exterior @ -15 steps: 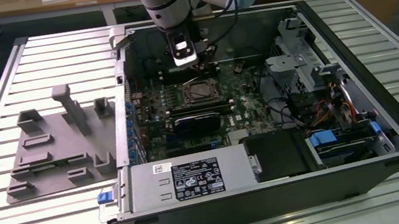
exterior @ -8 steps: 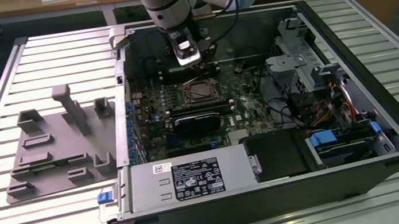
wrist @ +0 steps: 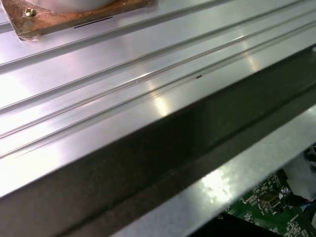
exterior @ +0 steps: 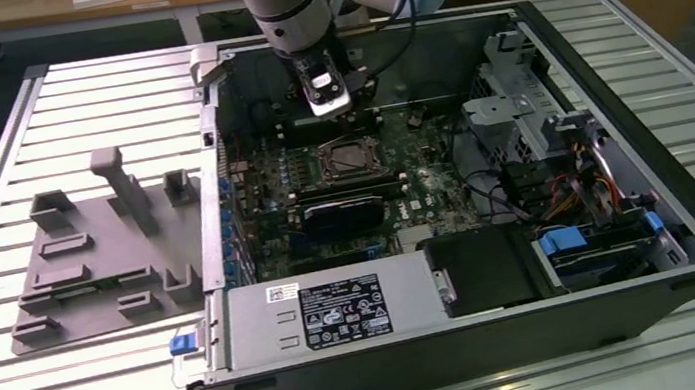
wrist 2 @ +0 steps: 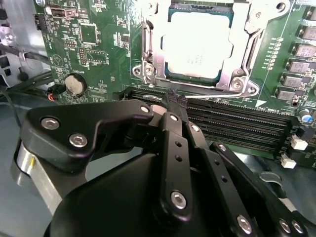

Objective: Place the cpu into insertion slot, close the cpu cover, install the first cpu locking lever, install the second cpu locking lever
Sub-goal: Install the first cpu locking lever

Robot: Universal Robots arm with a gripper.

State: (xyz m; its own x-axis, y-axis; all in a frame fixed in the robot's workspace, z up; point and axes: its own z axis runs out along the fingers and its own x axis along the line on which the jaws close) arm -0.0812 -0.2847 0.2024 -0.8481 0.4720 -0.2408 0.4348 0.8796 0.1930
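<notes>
Sitting in the metal-rimmed square insertion slot (wrist 2: pixel 167 73), the silvery-grey square cpu (wrist 2: pixel 195 42) lies under the closed thin metal cpu cover frame (wrist 2: pixel 238 74). Black gripper (wrist 2: pixel 175 101), jaws pressed together, tips at the thin wire locking lever (wrist 2: pixel 217 93) between cover and long black memory slots (wrist 2: pixel 237 126).

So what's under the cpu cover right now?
The cpu shows through the window of the cpu cover, silvery top up. The insertion slot beneath it is hidden.
</notes>
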